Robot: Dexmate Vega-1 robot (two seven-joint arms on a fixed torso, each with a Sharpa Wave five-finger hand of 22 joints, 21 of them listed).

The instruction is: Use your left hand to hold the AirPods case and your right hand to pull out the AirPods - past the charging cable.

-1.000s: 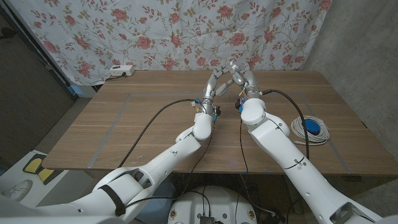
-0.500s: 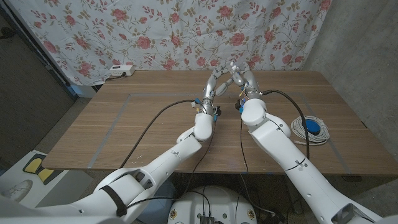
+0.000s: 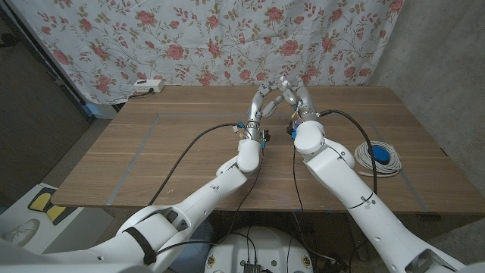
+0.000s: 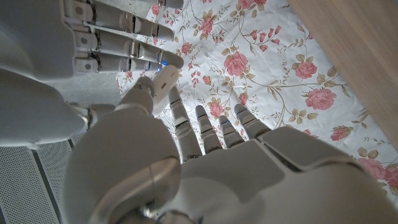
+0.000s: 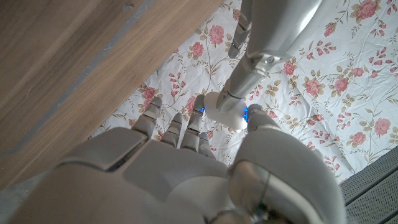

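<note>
Both hands are raised above the far middle of the table and meet fingertip to fingertip. The white AirPods case (image 5: 225, 107) sits between them, small and rounded; it also shows as a white sliver (image 4: 165, 79) in the left wrist view. My left hand (image 3: 260, 104) is closing on it from one side with its fingers (image 5: 261, 43) reaching down onto it. My right hand (image 3: 298, 97) pinches the same case between thumb (image 5: 264, 127) and fingers (image 5: 186, 127). Small blue lights glow at the contact. Whether the lid is open or an AirPod is out is hidden.
A coiled white charging cable with a blue puck (image 3: 377, 158) lies on the wooden table (image 3: 174, 152) at the right. A white power strip (image 3: 145, 86) sits at the back left edge. A floral curtain (image 3: 189, 38) hangs behind. Black arm cables trail across the table.
</note>
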